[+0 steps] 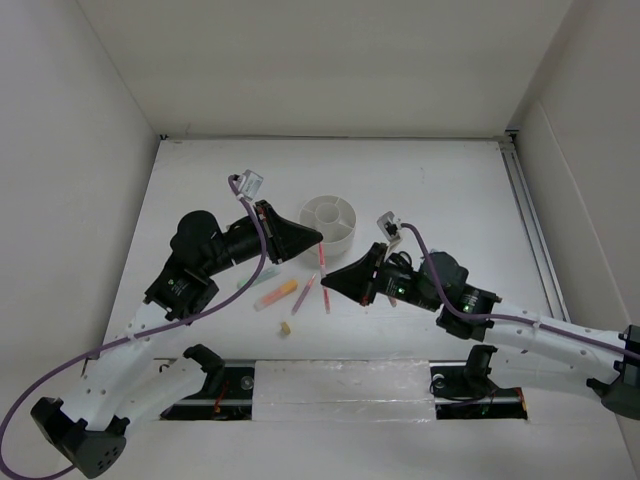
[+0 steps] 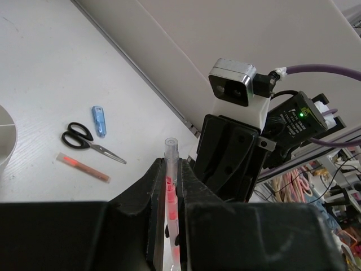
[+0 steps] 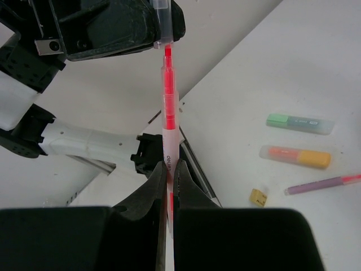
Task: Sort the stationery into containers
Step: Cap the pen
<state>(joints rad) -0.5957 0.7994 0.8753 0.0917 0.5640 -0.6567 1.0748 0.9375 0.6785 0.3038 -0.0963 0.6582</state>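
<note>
Left gripper (image 2: 172, 169), right gripper (image 3: 168, 170) clamp red pen (image 3: 168, 90) beside organizer (image 1: 335, 239)

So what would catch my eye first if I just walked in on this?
Both arms meet over the middle of the table on one red pen: the left gripper pinches its clear-capped end, the right gripper its middle. Just behind them sits a round white organizer, and a green highlighter and an orange highlighter lie loose nearby.
</note>
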